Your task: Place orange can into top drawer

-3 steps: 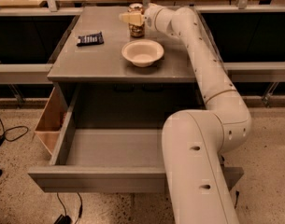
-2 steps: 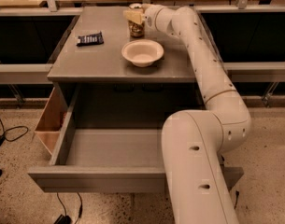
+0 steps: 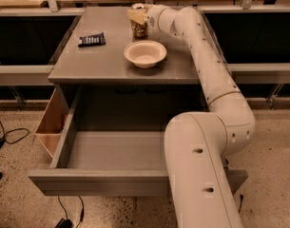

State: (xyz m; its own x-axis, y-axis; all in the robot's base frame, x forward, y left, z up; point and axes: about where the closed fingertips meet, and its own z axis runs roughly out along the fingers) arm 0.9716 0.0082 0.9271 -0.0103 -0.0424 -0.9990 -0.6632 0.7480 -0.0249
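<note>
The orange can [image 3: 139, 27] stands upright at the back of the grey cabinet top [image 3: 97, 56], just behind the white bowl. It has a mottled orange-brown label and a silver top. My gripper [image 3: 138, 17] reaches in from the right and its pale fingers are closed around the can's upper part. The top drawer [image 3: 116, 151] is pulled wide open below the cabinet top at the front. Its inside is bare grey metal. My arm's lower links hide its right part.
A white bowl [image 3: 145, 53] sits on the cabinet top in front of the can. A dark flat packet [image 3: 91, 40] lies at the left. A small tan wooden box [image 3: 52, 122] hangs at the drawer's left side. Cables [image 3: 6, 137] lie on the speckled floor at the left.
The gripper is much less open around the can than a second ago, and the can still stands on the cabinet top. The bowl, packet and drawer have not moved.
</note>
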